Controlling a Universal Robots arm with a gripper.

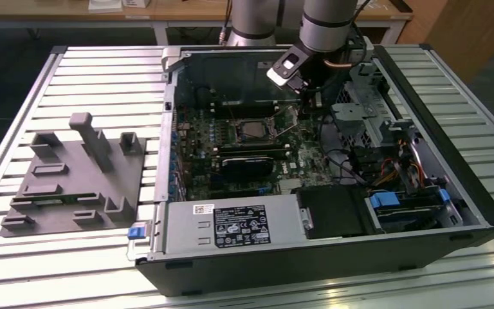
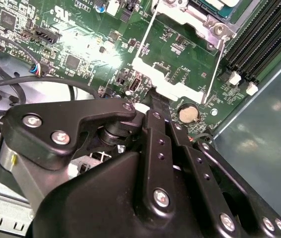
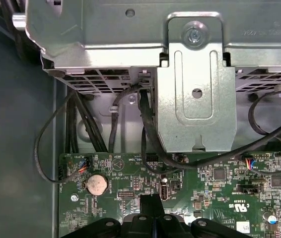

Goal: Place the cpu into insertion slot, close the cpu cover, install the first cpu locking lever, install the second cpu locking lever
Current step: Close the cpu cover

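An open computer case (image 1: 333,212) lies on the slatted worktop (image 1: 101,71), with a grey fixture (image 1: 71,177) at the exterior view's left. Inside the case, the pincer (image 1: 311,106) hangs near the insertion slot (image 1: 251,131), toward the exterior view's right.

In the second wrist view the cpu cover (image 2: 145,69) is swung open. The pincer (image 2: 154,96), fingertips together, touches the cover's outer edge beside a coin cell (image 2: 188,114). The cpu (image 2: 219,2) sits in the slot.

In the first wrist view the pincer (image 3: 153,201) is over the green motherboard (image 3: 130,173), below a metal drive cage (image 3: 195,99).
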